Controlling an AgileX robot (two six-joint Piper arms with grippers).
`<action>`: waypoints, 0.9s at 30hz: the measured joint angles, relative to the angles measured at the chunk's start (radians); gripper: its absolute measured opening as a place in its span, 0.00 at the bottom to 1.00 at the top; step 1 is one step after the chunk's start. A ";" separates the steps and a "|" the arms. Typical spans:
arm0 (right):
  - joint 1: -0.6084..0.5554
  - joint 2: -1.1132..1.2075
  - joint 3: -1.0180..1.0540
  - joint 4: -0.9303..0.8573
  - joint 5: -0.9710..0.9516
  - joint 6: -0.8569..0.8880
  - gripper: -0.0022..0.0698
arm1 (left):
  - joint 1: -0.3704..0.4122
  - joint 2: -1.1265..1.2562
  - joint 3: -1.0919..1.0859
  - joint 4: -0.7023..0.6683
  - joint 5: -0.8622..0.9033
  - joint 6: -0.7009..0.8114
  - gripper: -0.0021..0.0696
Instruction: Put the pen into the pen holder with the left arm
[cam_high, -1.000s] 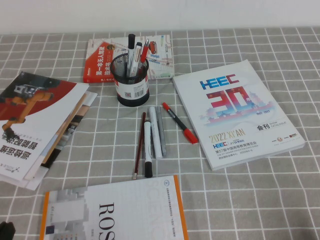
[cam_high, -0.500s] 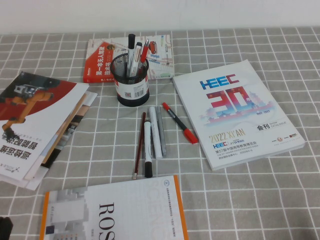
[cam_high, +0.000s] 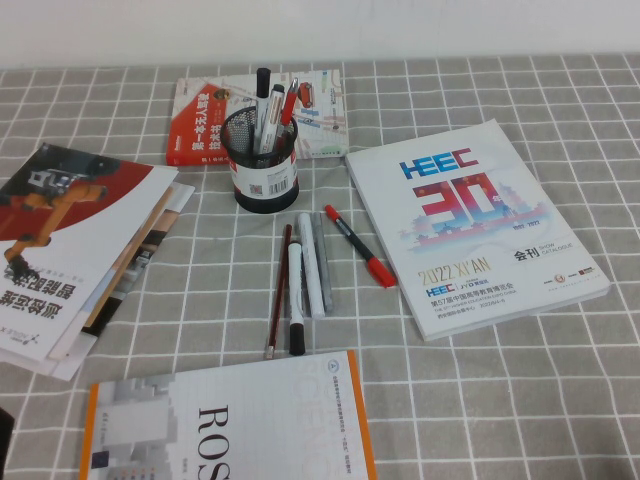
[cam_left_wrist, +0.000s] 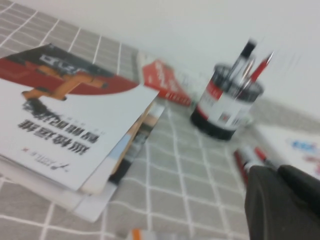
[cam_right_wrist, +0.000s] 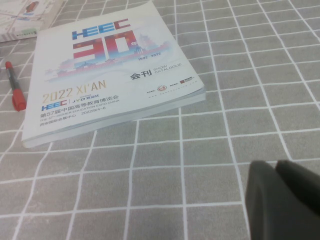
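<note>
The pen (cam_high: 279, 290) is a thin maroon stick lying on the checked cloth, leftmost in a row of markers in front of the pen holder (cam_high: 262, 160). The pen holder is a black mesh cup with a barcode label, and several pens stand in it. It also shows in the left wrist view (cam_left_wrist: 225, 112), with the lying markers (cam_left_wrist: 248, 156) blurred just beyond the fingers. My left gripper (cam_left_wrist: 276, 172) is shut and empty, low at the near left, far from the pen. My right gripper (cam_right_wrist: 276, 167) is shut and empty over bare cloth.
A white marker with a black cap (cam_high: 296, 300), two grey markers (cam_high: 314, 262) and a black marker with red caps (cam_high: 358, 245) lie beside the pen. A HEEC book (cam_high: 470, 220) lies right, stacked magazines (cam_high: 80, 250) left, an orange-edged book (cam_high: 230, 420) near, and a red book (cam_high: 205, 125) behind the holder.
The dark tip of the left arm at the high view's bottom-left corner has slipped almost out of sight. Nothing on the table has moved.
</note>
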 joint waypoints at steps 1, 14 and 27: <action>0.000 0.000 0.000 0.000 0.000 0.000 0.01 | 0.000 0.000 0.000 -0.014 -0.012 -0.013 0.03; 0.000 0.000 0.000 0.000 0.000 0.000 0.01 | 0.000 0.000 0.000 -0.089 -0.036 -0.111 0.03; 0.000 0.000 0.000 0.000 0.000 0.000 0.01 | 0.000 0.457 -0.311 -0.102 0.194 -0.045 0.03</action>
